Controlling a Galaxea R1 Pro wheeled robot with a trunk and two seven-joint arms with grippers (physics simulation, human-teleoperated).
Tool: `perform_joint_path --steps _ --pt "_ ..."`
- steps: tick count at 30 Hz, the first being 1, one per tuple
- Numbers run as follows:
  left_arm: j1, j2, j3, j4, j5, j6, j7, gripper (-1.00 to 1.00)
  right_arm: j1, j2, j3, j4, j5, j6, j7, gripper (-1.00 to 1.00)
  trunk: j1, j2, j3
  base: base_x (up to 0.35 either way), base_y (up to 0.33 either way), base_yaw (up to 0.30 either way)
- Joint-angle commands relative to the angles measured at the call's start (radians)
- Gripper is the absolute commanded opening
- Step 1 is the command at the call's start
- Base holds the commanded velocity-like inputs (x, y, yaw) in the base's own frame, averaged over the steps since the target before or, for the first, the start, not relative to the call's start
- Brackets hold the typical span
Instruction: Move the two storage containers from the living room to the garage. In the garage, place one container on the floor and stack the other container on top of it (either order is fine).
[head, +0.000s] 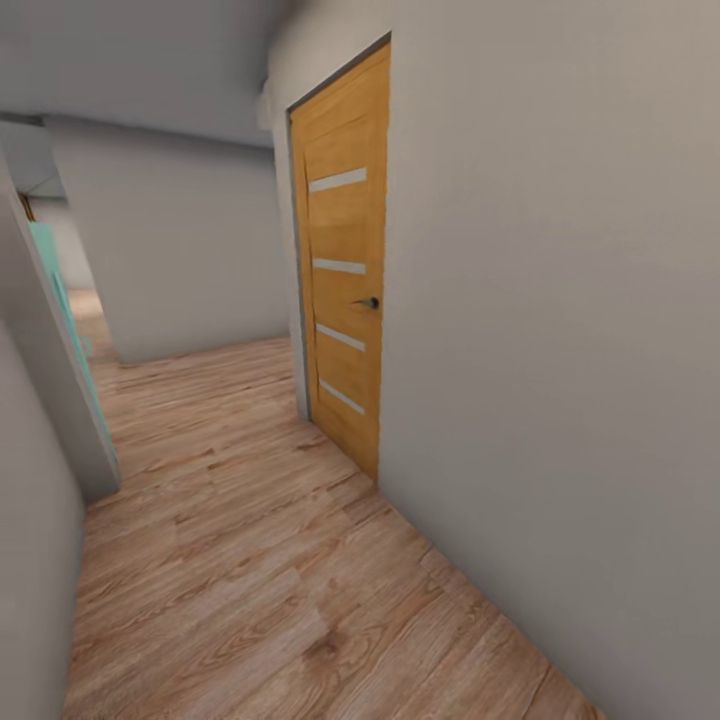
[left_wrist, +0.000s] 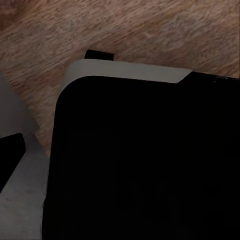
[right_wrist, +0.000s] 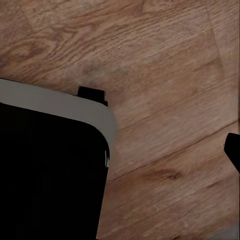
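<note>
We face a wooden door with four frosted strips and a dark handle, set in the pale grey wall on our right and shut. Light wood plank floor runs from near us to the far left, past a grey corner wall and a teal panel. Both wrist views look down on planks beside a dark, grey-edged robot base; we cannot tell how either gripper stands.

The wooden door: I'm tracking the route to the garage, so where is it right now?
In the head view the wooden door stands shut in the grey wall on the right of the hallway, just ahead over the wood plank floor.
</note>
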Motion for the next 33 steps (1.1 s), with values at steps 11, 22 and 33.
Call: perform_joint_path --steps 11,22,33 --pt "0.000 0.000 -0.006 -0.017 0.142 -0.002 0.001 1.00 -0.001 -0.011 0.008 0.004 -0.019 -0.006 0.000 1.00 0.000 -0.001 0.009 0.001 0.000 0.247" --pt "0.000 0.000 -0.010 -0.039 0.149 0.023 -0.007 1.00 -0.001 -0.014 0.013 0.003 -0.012 0.004 0.000 1.00 0.000 -0.001 0.013 0.252 0.000 0.065" --pt "0.000 0.000 -0.009 -0.024 0.150 0.030 -0.008 1.00 -0.001 -0.015 0.018 0.003 -0.002 0.002 0.009 1.00 0.000 -0.001 0.013 0.325 0.000 0.001"
